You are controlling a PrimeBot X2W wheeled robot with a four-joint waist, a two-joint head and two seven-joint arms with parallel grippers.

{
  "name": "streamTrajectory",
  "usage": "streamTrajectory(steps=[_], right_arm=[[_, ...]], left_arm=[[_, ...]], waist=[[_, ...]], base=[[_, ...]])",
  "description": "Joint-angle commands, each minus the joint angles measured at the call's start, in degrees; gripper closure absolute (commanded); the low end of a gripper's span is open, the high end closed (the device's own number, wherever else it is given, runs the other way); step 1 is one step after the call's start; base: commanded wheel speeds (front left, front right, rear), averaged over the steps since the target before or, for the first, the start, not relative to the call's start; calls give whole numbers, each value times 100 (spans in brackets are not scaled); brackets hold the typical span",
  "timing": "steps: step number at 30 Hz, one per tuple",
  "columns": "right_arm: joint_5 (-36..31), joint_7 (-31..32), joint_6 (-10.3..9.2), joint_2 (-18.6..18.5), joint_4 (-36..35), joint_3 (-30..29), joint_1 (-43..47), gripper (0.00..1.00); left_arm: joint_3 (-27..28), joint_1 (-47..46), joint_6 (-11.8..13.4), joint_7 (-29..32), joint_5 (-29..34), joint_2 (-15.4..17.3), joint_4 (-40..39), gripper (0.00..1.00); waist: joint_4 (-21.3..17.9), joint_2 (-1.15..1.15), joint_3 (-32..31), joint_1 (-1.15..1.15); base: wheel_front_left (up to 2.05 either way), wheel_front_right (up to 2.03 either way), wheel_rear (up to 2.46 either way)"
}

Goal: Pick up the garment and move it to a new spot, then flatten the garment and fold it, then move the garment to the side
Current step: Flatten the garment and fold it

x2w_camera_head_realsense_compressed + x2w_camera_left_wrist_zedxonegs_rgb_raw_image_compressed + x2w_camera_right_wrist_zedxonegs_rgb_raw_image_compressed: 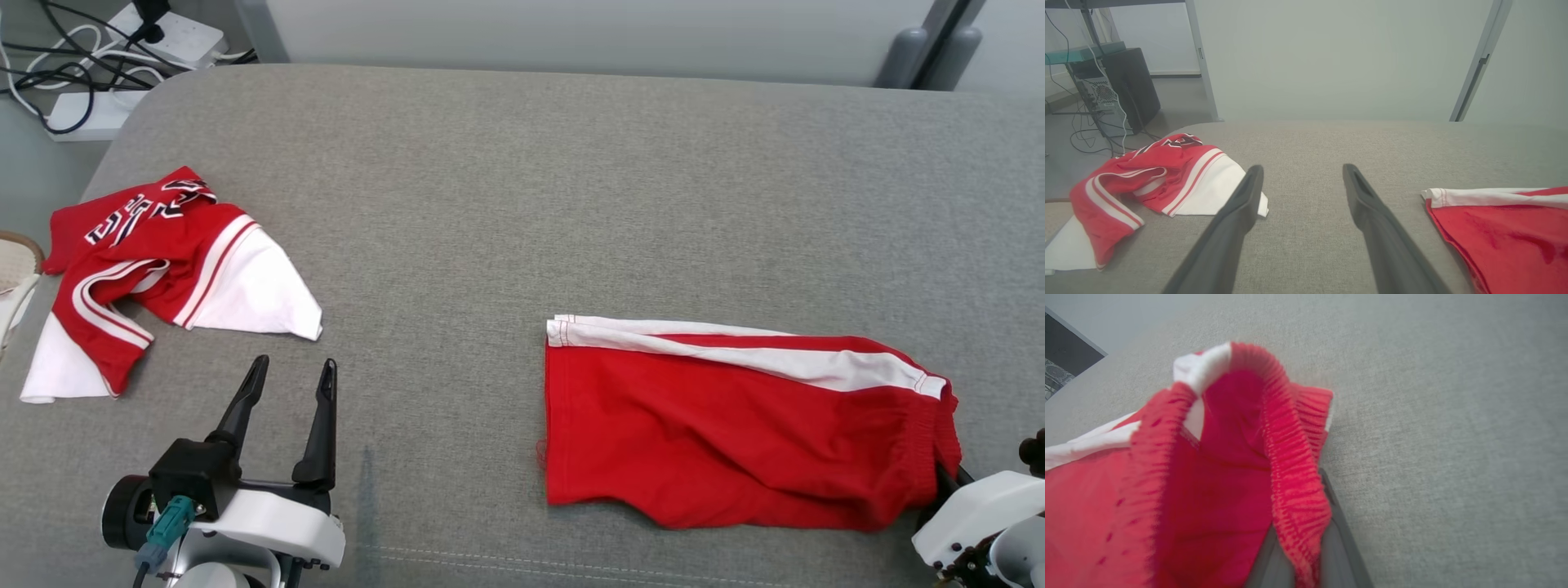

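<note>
Right claw low, clenched on waistband of red shorts; left claw agape, pointing forward.

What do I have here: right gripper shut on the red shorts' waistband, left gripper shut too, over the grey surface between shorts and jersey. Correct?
Not quite. The left gripper is open, fingers spread with nothing between them, as the left wrist view shows. The rest holds: the right gripper is shut on the waistband of the red shorts, and the left is over the grey surface between shorts and jersey.
</note>
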Motion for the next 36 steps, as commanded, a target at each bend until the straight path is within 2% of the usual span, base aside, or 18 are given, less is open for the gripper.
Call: streamTrajectory(steps=[1, 5, 11, 16, 21, 24, 26, 29, 36], right_arm=[[64, -21, -27, -126, -66, 66, -70, 100], [563, 394, -27, 30, -352, 120, -121, 100], [1263, 1159, -27, 107, -1566, 248, 48, 100], [1402, 1527, -27, 300, -2620, 215, 195, 100], [1193, 1926, -27, 771, -3159, 384, 173, 100], [924, 2140, -27, 1054, -3186, 549, 92, 100], [784, 2183, -27, 1116, -3143, 608, 42, 100], [424, 2217, -27, 1285, -2901, 749, -133, 100], [170, 2045, -27, 1492, -2129, 1090, -563, 100]], left_arm=[[264, -237, -39, -59, 77, 130, -109, 0], [277, -225, -86, -59, 118, 112, -111, 0], [261, -221, -135, -59, 167, 80, -89, 0], [261, -232, -180, -59, 182, 63, -45, 0], [277, -241, -213, -59, 197, 29, -16, 0], [277, -253, -245, -59, 209, -5, -7, 0], [282, -255, -253, -59, 216, -17, -7, 0], [286, -272, -283, -59, 237, -60, 0, 0], [296, -315, -347, -59, 283, -154, 61, 0]], waist=[[-69, 0, -6, 0], [-163, 0, -34, 0], [-214, 0, -81, 0], [-180, 0, -108, 0], [-75, 0, -114, 0], [16, 0, -79, 0], [40, 0, -69, 0], [135, 0, -18, 0], [316, 0, 51, 0]], base=[[0, 0, 0], [0, 0, 0], [0, 0, 0], [0, 0, 0], [0, 0, 0], [0, 0, 0], [0, 0, 0], [0, 0, 0], [0, 0, 0]])
